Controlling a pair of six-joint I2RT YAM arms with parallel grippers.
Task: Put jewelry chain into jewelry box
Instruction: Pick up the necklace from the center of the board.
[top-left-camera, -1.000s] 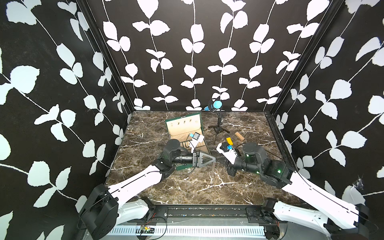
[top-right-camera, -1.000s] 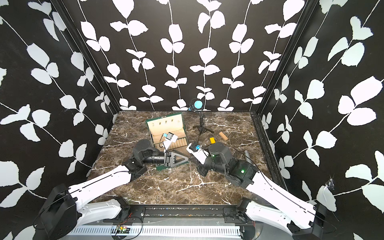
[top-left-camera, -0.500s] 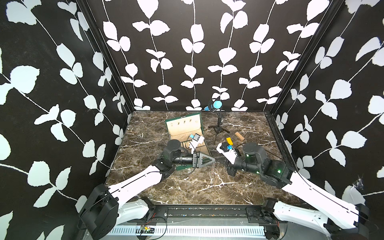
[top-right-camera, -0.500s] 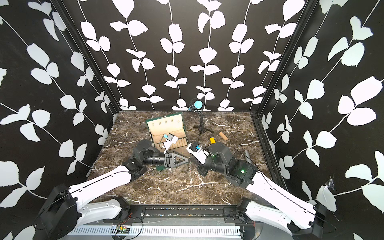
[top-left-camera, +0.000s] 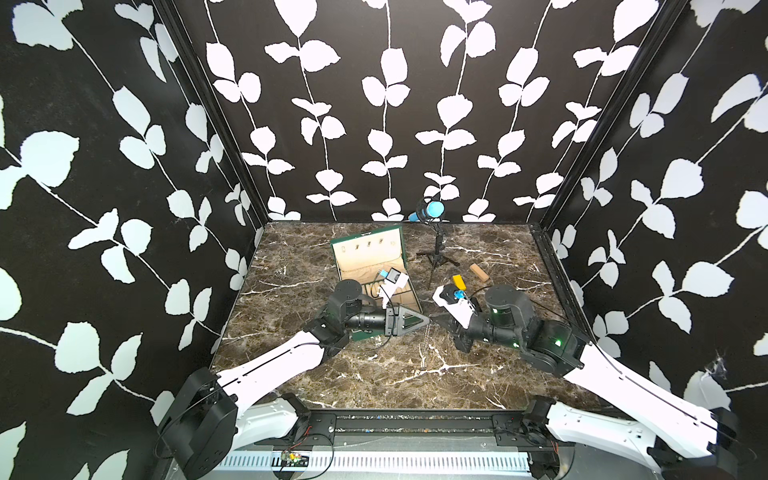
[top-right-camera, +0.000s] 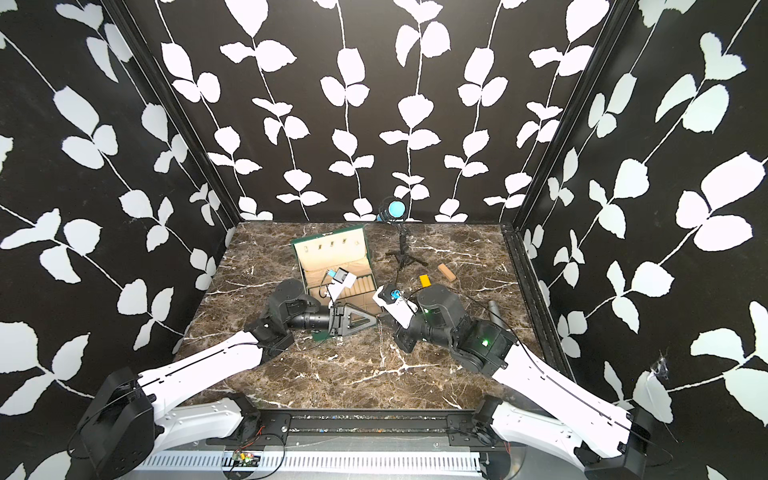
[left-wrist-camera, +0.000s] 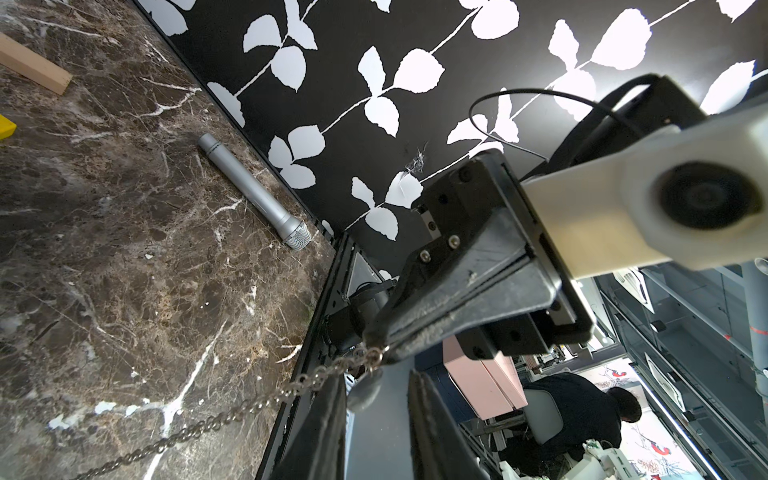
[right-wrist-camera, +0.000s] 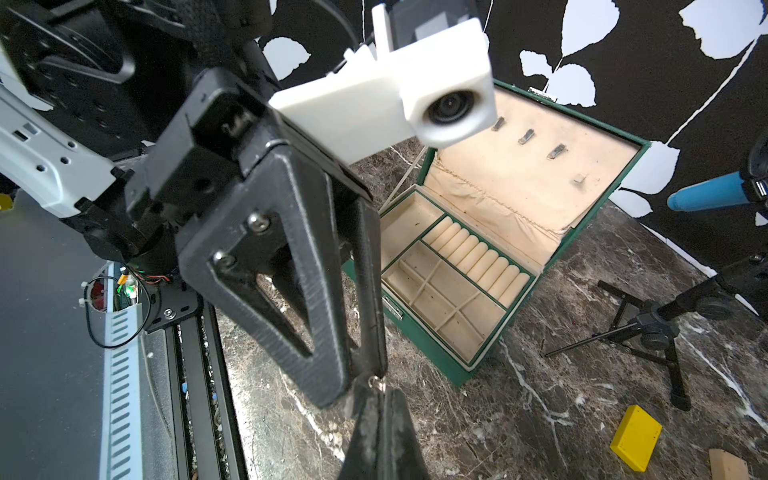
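Starting at 9 o'clock: the left gripper reaches in level toward table centre. Its fingers are spread with a clear gap and hold nothing, while the chain crosses just over one fingertip. Behind it at about 11 o'clock the green box sits open, and the compartments I can see are bare.

Dead centre, the chain hangs by its end ring and trails down toward the marble table. Whether the tail touches the top I can't tell; it's too thin in the top views. From 3 o'clock the right gripper comes in, jaws pressed together, pinching that ring, tip to tip with its partner.

Looks like a handover, and here's the danger: the target is one tiny ring. If the left fingers shut beside it, or the right lets go early, the limp chain drops. The tips are so near they could knock together. On the carry to 11 o'clock, the dangling tail could catch the box's front wall or clasp. The yellow block at 2 o'clock plays no part.
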